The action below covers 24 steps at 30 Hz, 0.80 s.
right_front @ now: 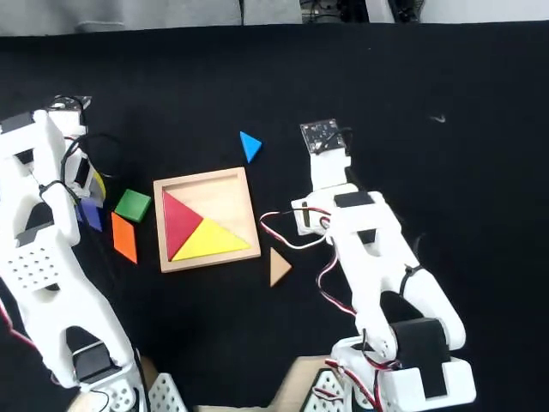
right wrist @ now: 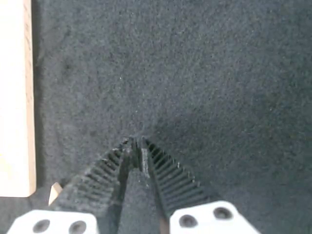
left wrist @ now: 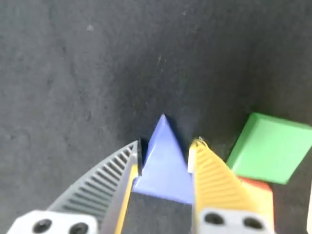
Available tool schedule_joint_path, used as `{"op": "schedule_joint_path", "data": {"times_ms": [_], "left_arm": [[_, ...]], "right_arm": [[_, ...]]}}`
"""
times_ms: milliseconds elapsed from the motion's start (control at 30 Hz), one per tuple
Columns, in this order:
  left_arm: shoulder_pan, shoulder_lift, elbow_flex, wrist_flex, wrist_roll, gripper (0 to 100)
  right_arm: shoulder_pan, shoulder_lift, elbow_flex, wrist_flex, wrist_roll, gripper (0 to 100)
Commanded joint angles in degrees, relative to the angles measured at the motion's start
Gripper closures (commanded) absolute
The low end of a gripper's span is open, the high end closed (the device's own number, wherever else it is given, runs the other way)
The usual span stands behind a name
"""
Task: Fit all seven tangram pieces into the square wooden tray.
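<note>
The dark blue triangle (left wrist: 165, 165) is sitting between the jaws of the left gripper (left wrist: 165, 146), which is clamping it by two sides so that only its tip is poking out. Whether the piece is resting on the desk (right_front: 412, 154) or hanging just above it, I cannot tell. It is lying well apart from the square wooden tray (right_front: 202, 178), on the left arm's side, near the green square (right_front: 132, 204) and the orange parallelogram (right_front: 124, 237).

The step in hand is looking like the pick-up of a third piece. The next move is calling for a carry across to the tray and a turn of the wrist, so that the triangle's edges are lining up with the free space.

The tray is holding two pieces. The red triangle (right_front: 178, 221) is lying along the side nearest the left arm, and the yellow triangle (right_front: 210, 240) is lying along the near edge. The two are touching along a diagonal, and the rest is showing bare wood.

Outside, the light blue triangle (right_front: 250, 145) is lying near the tray's far corner on the right arm's side. The tan triangle (right_front: 279, 266) is sitting just beside the near corner on the same side. The right gripper (right wrist: 136, 144) is hanging over bare desk beside the tray's rim, with its jaws pressed together and gripping nothing.
</note>
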<state>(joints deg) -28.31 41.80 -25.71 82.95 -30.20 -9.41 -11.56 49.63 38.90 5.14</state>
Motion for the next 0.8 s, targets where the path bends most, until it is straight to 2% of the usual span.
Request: {"op": "schedule_joint_path", "data": {"times_ms": [0,67,200,467,767], "left_arm": [[-2.2,-11.0,-3.1,5.6,3.3,77],[-3.2,-14.3,-1.5,6.7,7.6,72],[-5.0,-17.8,6.6,6.4,11.8,73],[-5.2,-21.7,28.9,-12.8,20.0,73],[-5.2,-23.3,30.9,-19.1,21.6,73]], "right_arm": [[0.4,0.0,-2.9,0.6,0.4,98.6],[0.4,0.0,-2.9,0.6,0.4,98.6],[0.4,0.0,-2.9,0.6,0.4,98.6],[-2.1,0.0,-2.8,1.1,0.5,98.6],[-2.4,0.0,-2.9,1.8,3.9,98.6]]}}
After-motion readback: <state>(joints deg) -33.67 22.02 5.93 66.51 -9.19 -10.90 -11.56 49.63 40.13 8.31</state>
